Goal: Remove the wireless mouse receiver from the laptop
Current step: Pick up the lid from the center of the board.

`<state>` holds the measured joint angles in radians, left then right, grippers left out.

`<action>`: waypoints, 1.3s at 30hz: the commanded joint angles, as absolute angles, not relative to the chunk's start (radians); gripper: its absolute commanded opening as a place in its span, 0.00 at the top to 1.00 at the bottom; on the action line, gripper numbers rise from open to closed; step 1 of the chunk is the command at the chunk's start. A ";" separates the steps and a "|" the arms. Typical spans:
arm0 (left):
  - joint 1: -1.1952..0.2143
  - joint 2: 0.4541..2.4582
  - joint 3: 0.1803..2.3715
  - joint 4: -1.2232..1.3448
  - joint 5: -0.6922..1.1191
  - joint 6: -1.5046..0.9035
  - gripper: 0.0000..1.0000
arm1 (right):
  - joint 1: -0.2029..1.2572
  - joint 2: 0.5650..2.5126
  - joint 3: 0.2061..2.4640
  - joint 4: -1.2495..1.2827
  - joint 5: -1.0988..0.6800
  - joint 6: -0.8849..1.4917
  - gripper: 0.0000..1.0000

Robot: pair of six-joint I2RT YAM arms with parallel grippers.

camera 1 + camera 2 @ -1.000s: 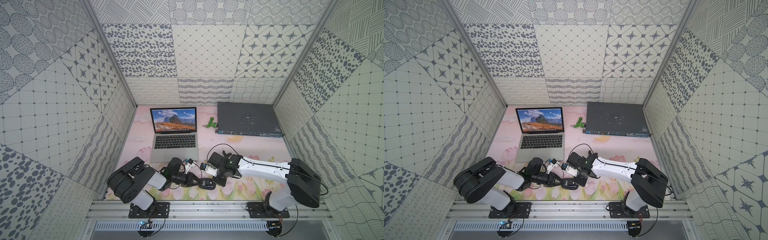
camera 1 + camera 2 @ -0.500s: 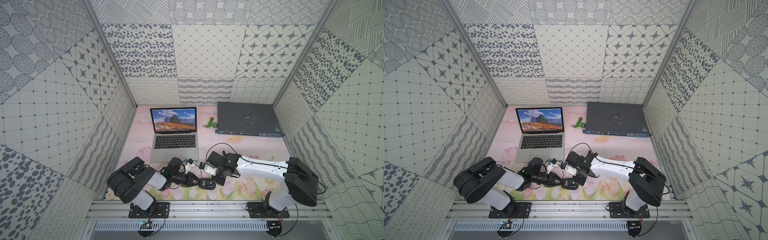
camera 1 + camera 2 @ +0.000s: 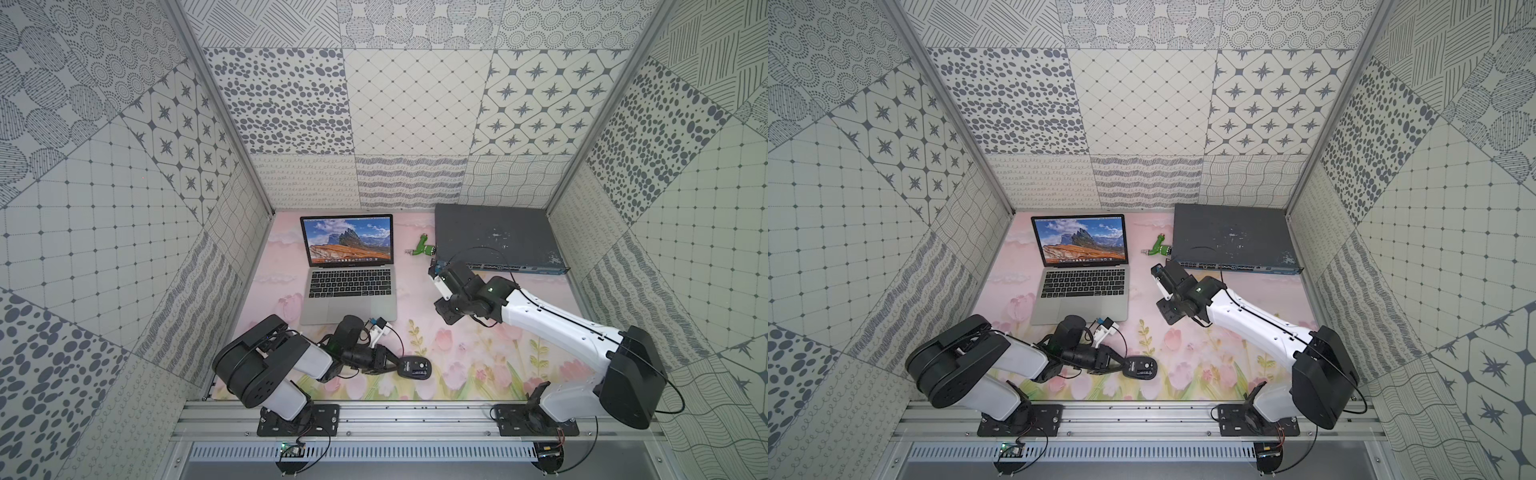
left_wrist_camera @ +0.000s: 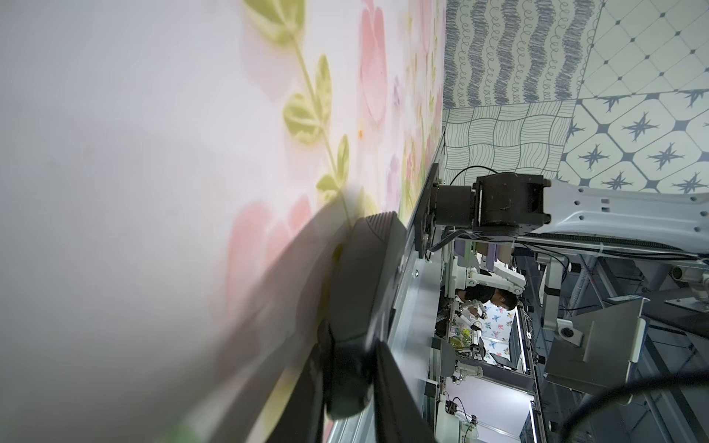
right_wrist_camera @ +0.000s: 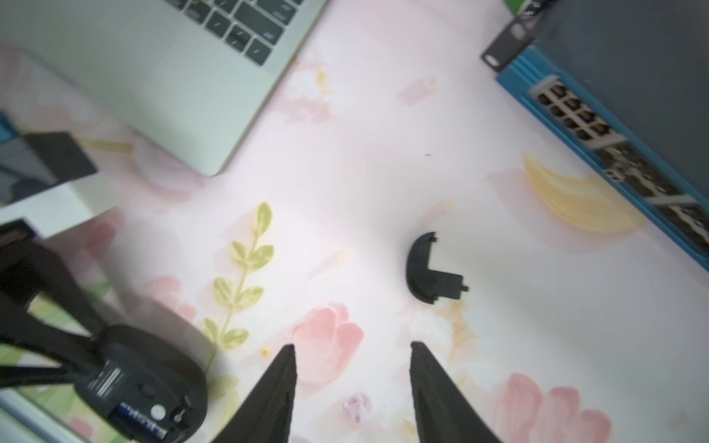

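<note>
The laptop (image 3: pixel 348 293) is stood open at the back left of the pink flower mat (image 3: pixel 478 361). Its long side is laid from left to right. Its screen is turned toward the arms, and its trackpad is the part nearest them. The wireless mouse receiver is too tiny to be picked out in any view, so where it is and which way it points cannot be told. A black mouse (image 3: pixel 414 368) is laid belly-up near the front of the mat, well apart from the laptop. One end of it is pinched from both sides by the left claw (image 3: pixel 390 365). The right claw (image 5: pixel 352 345) is held above the mat with its two fingers spread apart, and nothing is held between them. A small black half-round lid (image 5: pixel 426 272) is laid flat on the mat just past those fingers, between the laptop and the dark grey switch box (image 3: pixel 494 237). A green plug (image 3: pixel 424 248) is laid right by the box's left end. A second ago the right claw was kept down beside the mouse and the left claw. Now it has been pulled away toward the back, into the gap between laptop and box. The mouse, the left claw and the laptop have not been moved.
</note>
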<state>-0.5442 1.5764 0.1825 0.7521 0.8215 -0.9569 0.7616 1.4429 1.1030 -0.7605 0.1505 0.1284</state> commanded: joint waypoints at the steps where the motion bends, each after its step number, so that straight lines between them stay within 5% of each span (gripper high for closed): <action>1: -0.548 1.576 0.176 0.661 0.750 -0.932 0.78 | 0.767 1.525 1.130 -0.860 0.236 0.179 0.50; 21: -0.548 1.569 0.167 0.671 0.751 -0.937 0.78 | 0.739 1.881 1.311 -0.855 0.352 0.162 0.76; 39: -0.548 1.588 0.167 0.682 0.751 -0.937 0.77 | 0.739 1.922 1.300 -0.871 0.329 0.188 0.77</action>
